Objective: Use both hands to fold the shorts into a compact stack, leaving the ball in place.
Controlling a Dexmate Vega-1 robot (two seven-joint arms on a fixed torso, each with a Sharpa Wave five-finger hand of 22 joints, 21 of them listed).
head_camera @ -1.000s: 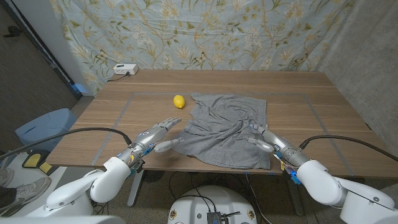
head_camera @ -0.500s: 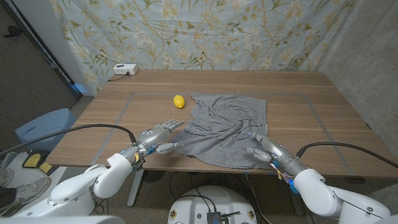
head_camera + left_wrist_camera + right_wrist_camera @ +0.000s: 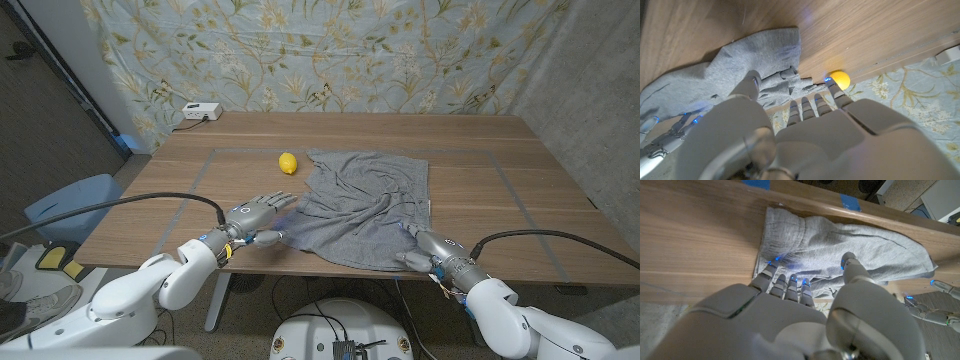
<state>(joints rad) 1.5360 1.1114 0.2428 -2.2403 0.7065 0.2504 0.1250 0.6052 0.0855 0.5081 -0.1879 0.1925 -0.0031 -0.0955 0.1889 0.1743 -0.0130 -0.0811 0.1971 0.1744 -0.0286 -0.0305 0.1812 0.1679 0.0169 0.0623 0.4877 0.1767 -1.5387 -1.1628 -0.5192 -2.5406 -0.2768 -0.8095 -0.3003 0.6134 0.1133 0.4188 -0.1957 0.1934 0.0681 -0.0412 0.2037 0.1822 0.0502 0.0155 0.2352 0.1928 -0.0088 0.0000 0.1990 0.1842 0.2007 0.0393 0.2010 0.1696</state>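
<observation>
— Floral cloth hangs behind the wooden tabletop, with tape lines marking a rectangle on it. How does the left hand stand?

— The left hand sits at the near left corner of the shorts, fingers stretched out side by side toward the fabric's edge. Its thumb lies by the hem; whether it actually pinches cloth, I can't tell from the head view. In the left wrist view the fingertips reach the crumpled grey edge.

— And the right?

— The right hand is at the near right corner of the shorts, by the tabletop's front edge. In the right wrist view its fingertips press onto the cloth and the thumb comes down beside them, perhaps gathering a fold, but a firm hold isn't plain.

— Where are the shorts themselves?

— Spread rumpled across the middle of the tabletop, grey, reaching from the far tape line to the near edge.

— The ball?

— The yellow ball rests just beside the shorts' far left corner, apart from both hands. A white box sits at the far left corner of the tabletop.
</observation>
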